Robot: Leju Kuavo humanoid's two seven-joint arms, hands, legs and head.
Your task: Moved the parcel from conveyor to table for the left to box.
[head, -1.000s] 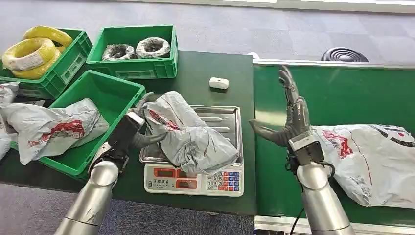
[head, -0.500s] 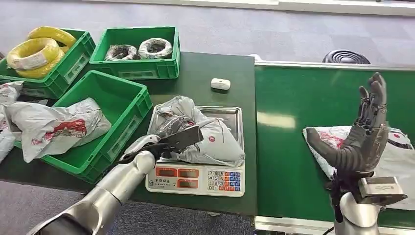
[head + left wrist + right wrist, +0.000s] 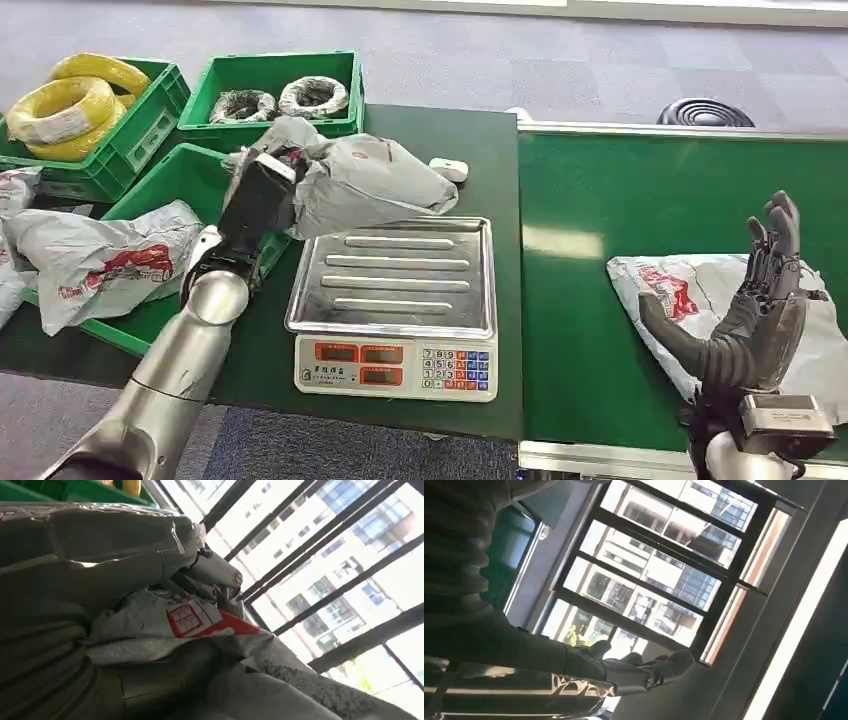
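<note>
the left hand [image 3: 262,195] grips a grey parcel [image 3: 365,178] and holds it lifted above the dark green table [image 3: 420,135], at about 11 o'clock from the scale [image 3: 395,305], between the scale's bare steel tray [image 3: 393,275] and the green box [image 3: 215,190] that already holds another grey bag [image 3: 95,262]. in the left wrist view the parcel's red-printed label [image 3: 192,620] sits against the fingers [image 3: 212,570]. the right hand [image 3: 755,315] stands upright with its fingers spread apart and nothing in them, over the green conveyor [image 3: 620,200] at 3 o'clock from the scale, just in front of a second parcel [image 3: 690,295] lying on the belt.
</note>
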